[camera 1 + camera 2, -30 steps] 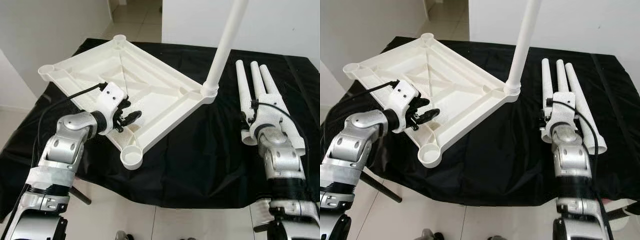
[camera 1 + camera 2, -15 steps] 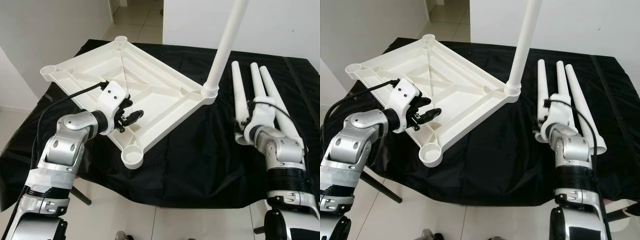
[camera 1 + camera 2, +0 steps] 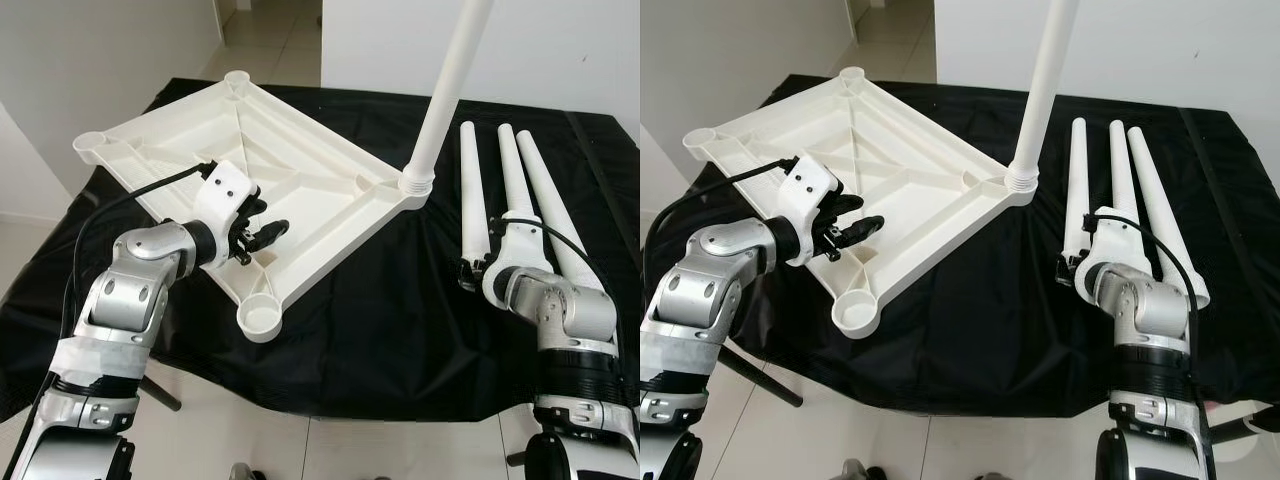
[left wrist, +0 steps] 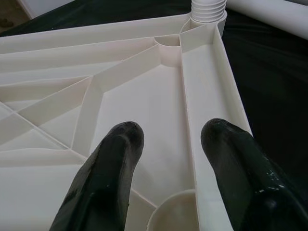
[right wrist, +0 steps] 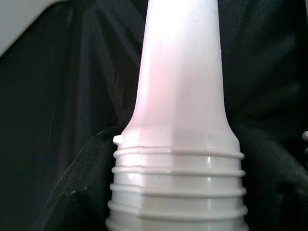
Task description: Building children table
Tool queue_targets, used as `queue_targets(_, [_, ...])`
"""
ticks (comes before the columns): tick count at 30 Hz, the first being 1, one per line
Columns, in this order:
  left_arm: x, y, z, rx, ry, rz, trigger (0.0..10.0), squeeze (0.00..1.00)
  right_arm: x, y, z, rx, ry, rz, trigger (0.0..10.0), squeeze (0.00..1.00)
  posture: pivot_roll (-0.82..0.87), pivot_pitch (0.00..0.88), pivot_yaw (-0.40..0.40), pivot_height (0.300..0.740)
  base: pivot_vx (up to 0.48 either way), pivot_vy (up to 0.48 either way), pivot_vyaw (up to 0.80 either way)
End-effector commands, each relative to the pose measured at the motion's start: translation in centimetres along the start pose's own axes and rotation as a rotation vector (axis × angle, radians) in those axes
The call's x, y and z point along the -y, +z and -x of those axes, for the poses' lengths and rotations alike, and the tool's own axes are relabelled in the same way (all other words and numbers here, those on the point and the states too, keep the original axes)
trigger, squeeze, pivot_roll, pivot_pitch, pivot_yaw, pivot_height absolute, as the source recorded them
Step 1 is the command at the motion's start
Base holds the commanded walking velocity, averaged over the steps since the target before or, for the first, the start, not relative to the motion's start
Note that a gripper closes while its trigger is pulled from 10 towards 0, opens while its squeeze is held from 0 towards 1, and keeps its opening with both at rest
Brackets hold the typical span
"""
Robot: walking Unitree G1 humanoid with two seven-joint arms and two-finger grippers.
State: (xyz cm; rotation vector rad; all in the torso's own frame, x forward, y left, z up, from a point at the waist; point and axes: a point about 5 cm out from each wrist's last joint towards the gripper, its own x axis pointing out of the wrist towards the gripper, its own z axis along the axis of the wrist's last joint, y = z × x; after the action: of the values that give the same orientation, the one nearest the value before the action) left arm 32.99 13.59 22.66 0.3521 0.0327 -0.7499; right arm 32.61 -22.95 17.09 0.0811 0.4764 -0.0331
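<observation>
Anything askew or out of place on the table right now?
The tabletop lies upside down and skewed, its near corner socket inside the black cloth's edge. One leg stands screwed in; three legs lie loose.

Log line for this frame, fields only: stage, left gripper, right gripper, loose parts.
stage: one leg screwed into tabletop | left gripper: open over tabletop rim | right gripper: at threaded end of loose leg, grip unclear | loose legs: three on black cloth
</observation>
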Motion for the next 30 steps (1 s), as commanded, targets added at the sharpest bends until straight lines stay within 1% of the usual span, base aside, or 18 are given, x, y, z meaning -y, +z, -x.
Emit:
queue_targets(1, [-0.1,-0.3,0.0,-0.015,0.039,0.015,10.0,0.0,-0.5,-1.7,-0.5,-0.019,-0.007,0.0,0.0,0.0,-0.11,0.144,0.062,0.74,0.0,0.0,0.0])
queue_targets(5, [0.0,-0.3,0.0,-0.013,0.038,0.016,10.0,0.0,-0.8,-0.9,-0.3,0.038,-0.001,-0.008,0.0,0.0,-0.11,0.143,0.063,0.74,0.0,0.0,0.0])
queue_targets(6, [0.0,-0.2,0.0,-0.011,0.038,0.018,10.0,0.0,-1.1,0.3,0.1,0.144,-0.002,-0.007,0.0,0.0,-0.11,0.143,0.063,0.74,0.0,0.0,0.0])
queue_targets(7, [0.0,-0.2,0.0,-0.011,0.038,0.018,10.0,0.0,-1.1,0.3,0.1,0.144,-0.002,-0.007,0.0,0.0,-0.11,0.143,0.063,0.74,0.0,0.0,0.0])
queue_targets(8, [0.0,-0.2,0.0,-0.009,0.037,0.019,10.0,0.0,-1.7,2.2,1.0,0.3,0.018,-0.012,0.0,0.0,-0.11,0.142,0.064,0.74,0.0,0.0,0.0])
queue_targets(11, [0.0,-0.2,0.0,-0.009,0.037,0.019,10.0,0.0,-1.7,2.2,1.0,0.3,0.018,-0.012,0.0,0.0,-0.11,0.142,0.064,0.74,0.0,0.0,0.0])
queue_targets(12, [0.1,-0.2,-0.1,-0.006,0.037,0.023,10.0,0.0,-2.0,3.3,1.8,0.405,0.008,-0.024,10.0,0.0,-0.11,0.141,0.065,0.74,0.0,0.0,0.0])
queue_targets(15, [0.1,-0.2,-0.1,-0.006,0.037,0.023,10.0,0.0,-2.0,3.3,1.8,0.405,0.008,-0.024,10.0,0.0,-0.11,0.141,0.065,0.74,0.0,0.0,0.0])
queue_targets(16, [0.1,0.0,-0.1,0.0,0.037,0.028,10.0,0.0,-2.4,4.4,2.8,0.516,-0.017,-0.014,10.0,0.0,-0.11,0.139,0.065,0.74,0.0,0.0,0.0])
queue_targets(17, [0.1,0.0,-0.1,0.0,0.037,0.028,10.0,0.0,-2.4,4.4,2.8,0.516,-0.017,-0.014,10.0,0.0,-0.11,0.139,0.065,0.74,0.0,0.0,0.0])
queue_targets(18, [-0.1,0.3,-0.2,0.015,0.043,0.035,10.0,0.0,-2.9,5.4,4.0,0.645,-0.062,0.027,10.0,0.0,-0.11,0.136,0.064,0.74,0.0,0.0,0.0])
queue_targets(19, [-0.1,0.3,-0.2,0.015,0.043,0.035,10.0,0.0,-2.9,5.4,4.0,0.645,-0.062,0.027,10.0,0.0,-0.11,0.136,0.064,0.74,0.0,0.0,0.0])
queue_targets(20, [-0.6,1.1,-0.5,0.045,0.067,0.041,10.0,0.0,-4.4,7.1,6.2,0.844,-0.132,0.091,10.0,0.0,-0.11,0.131,0.065,0.74,0.0,0.0,0.0])
queue_targets(21, [-0.6,1.1,-0.5,0.045,0.067,0.041,10.0,0.0,-4.4,7.1,6.2,0.844,-0.132,0.091,10.0,0.0,-0.11,0.131,0.065,0.74,0.0,0.0,0.0])
queue_targets(25, [-1.1,1.5,-0.6,0.061,0.085,0.039,10.0,0.0,-5.9,8.5,7.8,0.997,-0.159,0.167,10.0,0.0,-0.11,0.131,0.065,0.74,0.0,0.0,0.0])
queue_targets(27, [-1.1,1.5,-0.6,0.061,0.085,0.039,10.0,0.0,-5.9,8.5,7.8,0.997,-0.159,0.167,10.0,0.0,-0.11,0.131,0.065,0.74,0.0,0.0,0.0])
queue_targets(29, [-1.2,1.7,-0.8,0.067,0.094,0.037,10.0,0.0,-6.9,9.3,9.0,1.136,-0.183,0.265,10.0,0.0,-0.11,0.124,0.067,0.74,0.0,0.0,0.0])
queue_targets(30, [-1.2,1.7,-0.8,0.067,0.094,0.037,10.0,0.0,-6.9,9.3,9.0,1.136,-0.183,0.265,10.0,0.0,-0.11,0.124,0.067,0.74,0.0,0.0,0.0])
